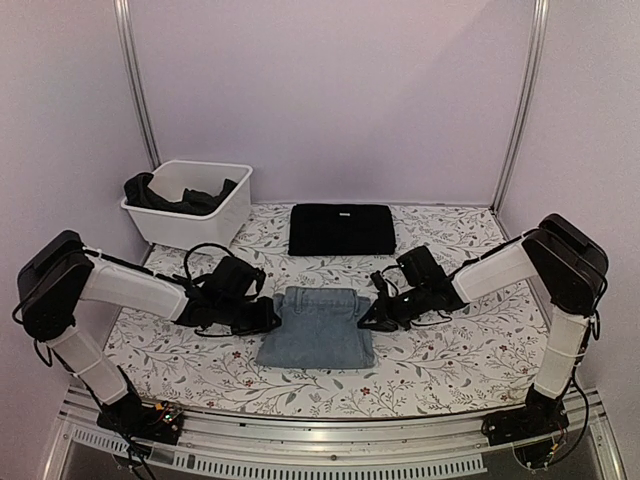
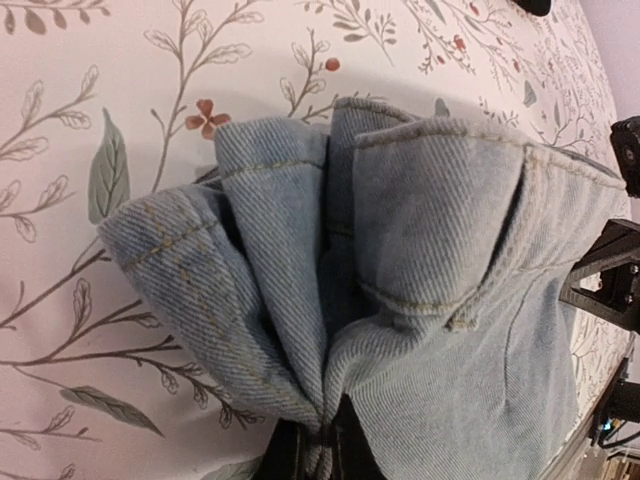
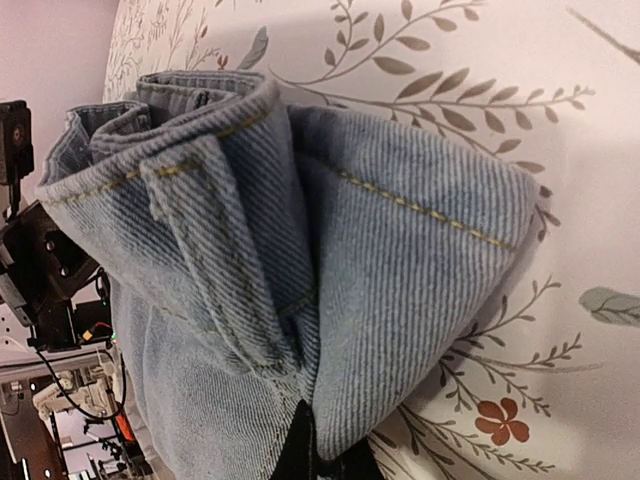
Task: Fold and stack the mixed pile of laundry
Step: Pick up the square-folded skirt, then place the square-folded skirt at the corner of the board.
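at the back left corner of the flower-printed table cover [image 1: 450, 365] stands a white plastic bin [image 1: 205, 222], with dark clothes [image 1: 160, 193] slumped inside it and over its rim. behind the middle of the table, well apart from the bin, a large plain black cloth piece [image 1: 342, 229] lies folded flat into a neat rectangle. a small pale tag [image 1: 343, 212] shows near its far edge, too small to read.

from above, each arm's wrist covers a side edge of the light blue denim jeans [image 1: 318, 328]. they lie at the centre of the table, nearer the front than the black piece, folded into a squarish bundle.

the left gripper [image 1: 272, 316] is clamped on the bundle's left edge and the right gripper [image 1: 368, 318] on its right edge. both sets of jaws are pressed together on denim.

up close the cloth is faded and twilled, with tan stitching along the seams, a belt loop and stacked waistband layers. it gathers into pleats where the fingers pinch it. the fingers are mostly buried in fabric, so how many layers each one holds is probably several, though hard to tell.
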### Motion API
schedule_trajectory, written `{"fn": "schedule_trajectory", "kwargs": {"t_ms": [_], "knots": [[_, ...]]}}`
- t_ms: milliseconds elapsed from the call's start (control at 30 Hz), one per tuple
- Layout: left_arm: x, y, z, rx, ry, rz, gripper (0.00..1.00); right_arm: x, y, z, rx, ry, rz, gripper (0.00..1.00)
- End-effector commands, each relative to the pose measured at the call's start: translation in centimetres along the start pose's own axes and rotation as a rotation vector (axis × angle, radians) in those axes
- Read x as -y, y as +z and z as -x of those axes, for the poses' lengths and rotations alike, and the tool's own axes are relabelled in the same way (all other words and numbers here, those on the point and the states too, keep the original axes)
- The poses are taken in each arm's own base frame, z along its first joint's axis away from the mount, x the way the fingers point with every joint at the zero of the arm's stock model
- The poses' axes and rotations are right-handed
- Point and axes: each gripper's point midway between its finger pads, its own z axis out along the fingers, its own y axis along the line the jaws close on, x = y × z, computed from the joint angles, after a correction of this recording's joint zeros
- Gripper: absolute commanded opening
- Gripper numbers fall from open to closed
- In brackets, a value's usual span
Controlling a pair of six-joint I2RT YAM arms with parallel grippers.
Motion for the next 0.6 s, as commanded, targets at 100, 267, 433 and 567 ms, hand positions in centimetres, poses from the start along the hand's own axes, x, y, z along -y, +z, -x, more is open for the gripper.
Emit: {"fn": "schedule_trajectory", "kwargs": {"t_ms": [100, 267, 433, 567], "knots": [[1.8, -0.7, 3.3, 0.09, 0.12, 0.031, 0.0, -1.8, -1.7, 4.4, 0.14, -0.114, -0.081, 0.0], [3.4, -1.4, 6.5, 0.157, 0.215, 0.075, 0.0, -3.8, -3.9, 7.5, 0.234, -0.204, -0.132, 0.0], [6.4, -2.2, 12.5, 0.265, 0.236, 0.039, 0.0, -4.9, -5.9, 11.8, 0.316, -0.253, -0.172, 0.0], [8.6, -2.6, 18.4, 0.349, 0.258, -0.006, 0.0, -5.4, -8.2, 16.4, 0.4, -0.269, -0.184, 0.0]]}}
